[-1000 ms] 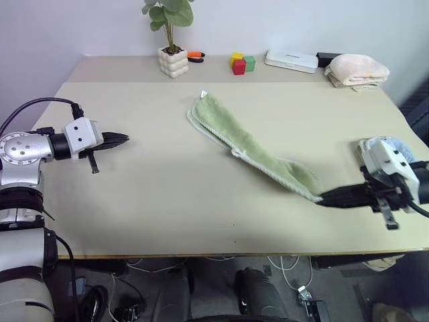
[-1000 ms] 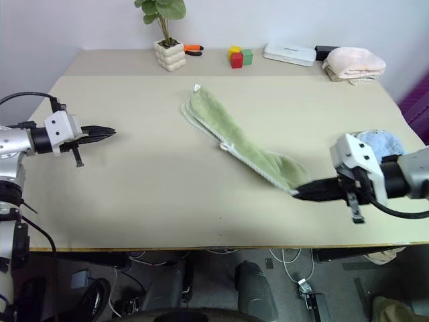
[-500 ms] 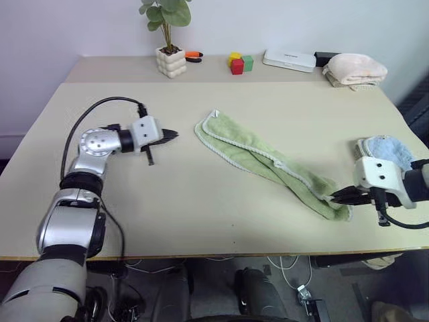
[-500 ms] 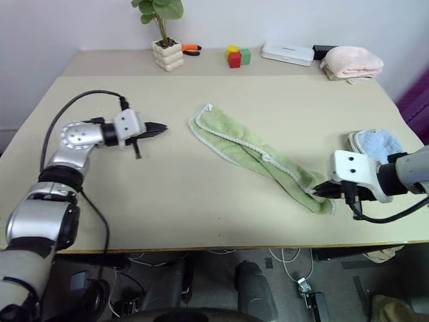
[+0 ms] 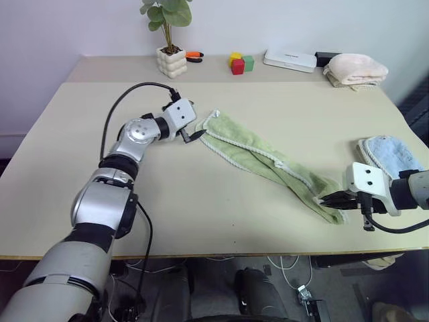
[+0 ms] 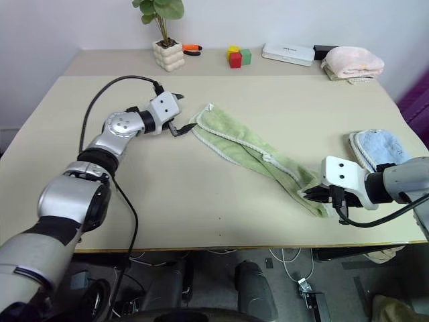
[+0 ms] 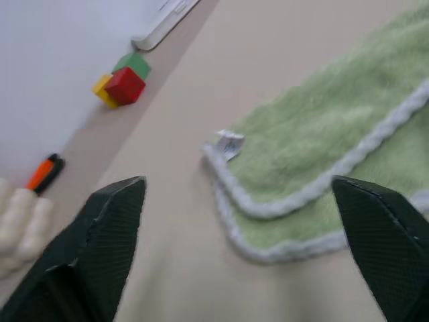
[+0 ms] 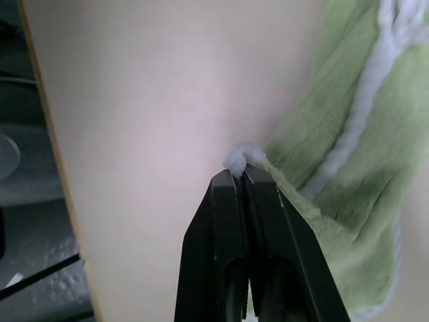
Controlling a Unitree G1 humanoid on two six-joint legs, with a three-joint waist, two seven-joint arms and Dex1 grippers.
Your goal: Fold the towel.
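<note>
The light green towel [image 5: 261,157] lies in a long bunched strip running diagonally across the table, its whitish hem showing. My left gripper [image 5: 199,121] hovers at the towel's far-left corner, open; in the left wrist view its fingers [image 7: 114,221] stand wide apart on either side of that corner [image 7: 295,154] and its small white tag [image 7: 230,143]. My right gripper [image 5: 330,199] is at the towel's near-right end, low over the table. In the right wrist view its tips [image 8: 238,176] are shut on the white hem of the towel [image 8: 348,168].
A light blue towel [image 5: 392,153] lies by the right edge, just behind my right hand. Along the back stand a potted plant [image 5: 169,40], an orange tool [image 5: 195,55], coloured blocks [image 5: 240,64], a white box [image 5: 291,60] and a folded peach towel [image 5: 355,69].
My left gripper swept right across the table to the towel's far corner and opened. My right gripper set the lifted towel end down on the table, keeping its grip.
</note>
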